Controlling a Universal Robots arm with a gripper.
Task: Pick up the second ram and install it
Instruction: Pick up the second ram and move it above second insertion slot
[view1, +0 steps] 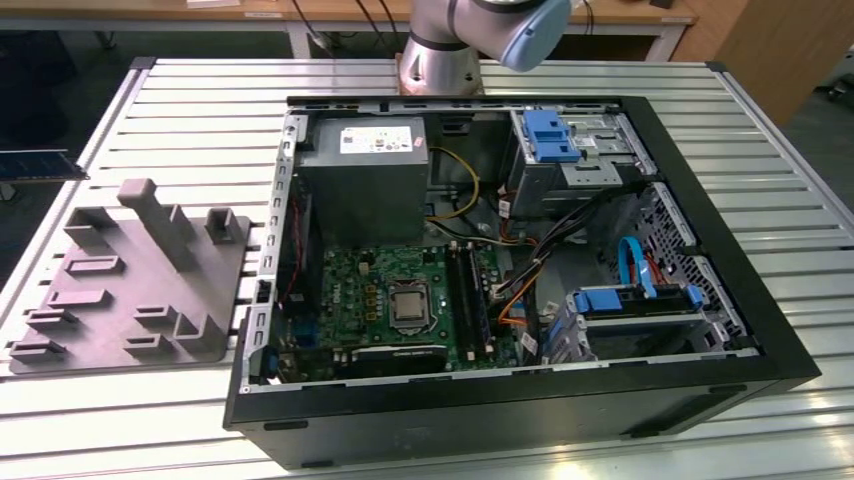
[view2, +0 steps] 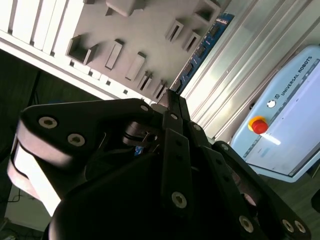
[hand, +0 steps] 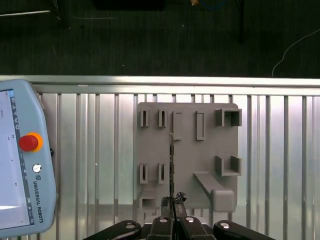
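In the first wrist view the second ram (hand: 172, 165) is edge-on, a thin dark strip reaching out from my gripper (hand: 173, 201), which is shut on its near end. It hangs above the grey holder block (hand: 200, 155). In the second wrist view the ram (view2: 206, 46) shows its blue-green face with chips, running away from the gripper (view2: 170, 98) over the holder block (view2: 145, 30). In the exterior view the ram (view1: 40, 165) floats at the far left, above and behind the holder block (view1: 134, 280). The memory slots (view1: 463, 285) lie on the motherboard inside the open case.
An open computer case (view1: 747, 300) lies on the slatted metal table (view1: 200, 90), with power supply (view1: 363, 180), drive cages and cables inside. A teach pendant (hand: 20, 160) with a red stop button rests on the table beside the holder block.
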